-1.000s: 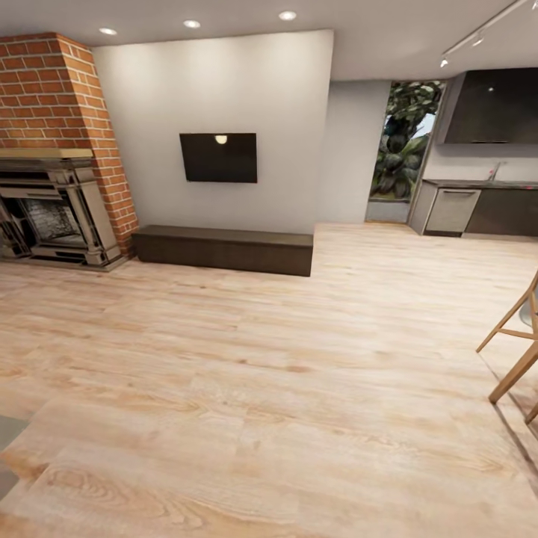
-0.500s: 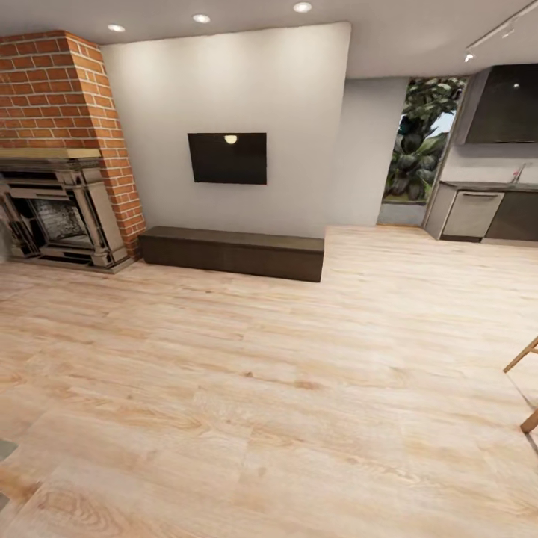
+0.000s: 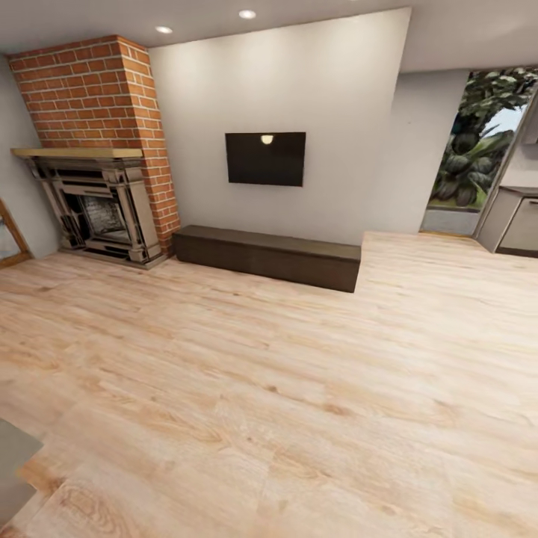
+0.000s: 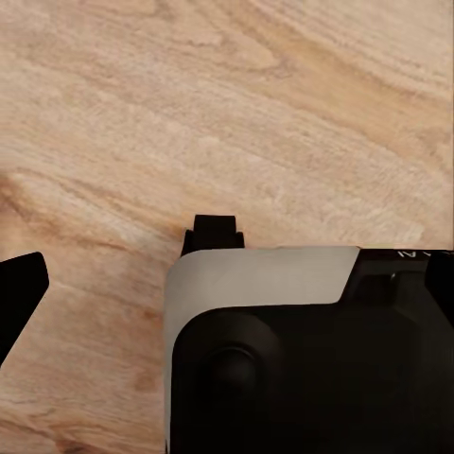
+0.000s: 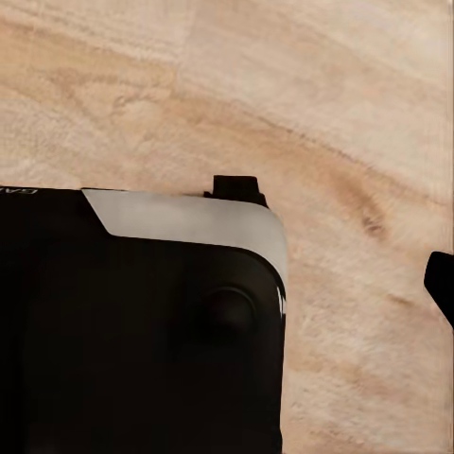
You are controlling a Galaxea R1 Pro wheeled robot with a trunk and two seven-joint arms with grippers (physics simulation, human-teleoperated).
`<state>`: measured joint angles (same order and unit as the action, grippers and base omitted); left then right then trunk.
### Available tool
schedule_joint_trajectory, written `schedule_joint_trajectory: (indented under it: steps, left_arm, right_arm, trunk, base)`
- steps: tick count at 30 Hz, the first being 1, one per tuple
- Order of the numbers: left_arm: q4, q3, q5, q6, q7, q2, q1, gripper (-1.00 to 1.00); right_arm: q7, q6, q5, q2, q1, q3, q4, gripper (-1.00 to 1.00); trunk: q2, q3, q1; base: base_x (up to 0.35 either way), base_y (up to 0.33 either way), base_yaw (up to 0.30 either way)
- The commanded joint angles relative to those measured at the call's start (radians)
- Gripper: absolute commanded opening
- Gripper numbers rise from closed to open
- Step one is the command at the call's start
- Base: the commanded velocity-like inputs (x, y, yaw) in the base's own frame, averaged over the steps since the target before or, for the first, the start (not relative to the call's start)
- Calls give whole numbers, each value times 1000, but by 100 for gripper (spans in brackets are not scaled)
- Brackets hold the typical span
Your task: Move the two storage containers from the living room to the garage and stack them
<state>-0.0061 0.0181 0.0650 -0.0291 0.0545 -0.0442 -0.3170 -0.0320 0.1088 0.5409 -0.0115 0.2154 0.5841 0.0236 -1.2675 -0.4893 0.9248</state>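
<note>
You've got one brick fireplace (image 3: 97,187), one wall TV (image 3: 265,158), one low dark bench (image 3: 267,256), two ceiling lights (image 3: 246,14).

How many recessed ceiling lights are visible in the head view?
2: one round white recessed ceiling light above the red brick chimney, another further right. More may lie outside the frame.

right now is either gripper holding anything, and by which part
Nothing held: left gripper and right gripper are empty above the light wood plank floor.
</note>
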Motion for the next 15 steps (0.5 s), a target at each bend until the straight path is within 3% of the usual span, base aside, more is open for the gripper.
schedule_joint_trajectory:
  steps: [1,10,15]
  left_arm:
    - [0,2,7,-3,4,0,0,100]
    - [0,2,7,-3,4,0,0,100]
    - [-1,2,7,-3,4,0,0,100]
  right_arm:
    - [-1,5,8,-1,1,9,2,100]
    - [-1,5,9,-1,1,8,2,100]
    - [-1,5,10,1,1,8,2,100]
  trunk:
    - [0,-1,1]
    - [0,-1,1]
    - [0,-1,1]
  base:
    - [321,0,270]
    - [321,0,258]
    - [321,0,60]
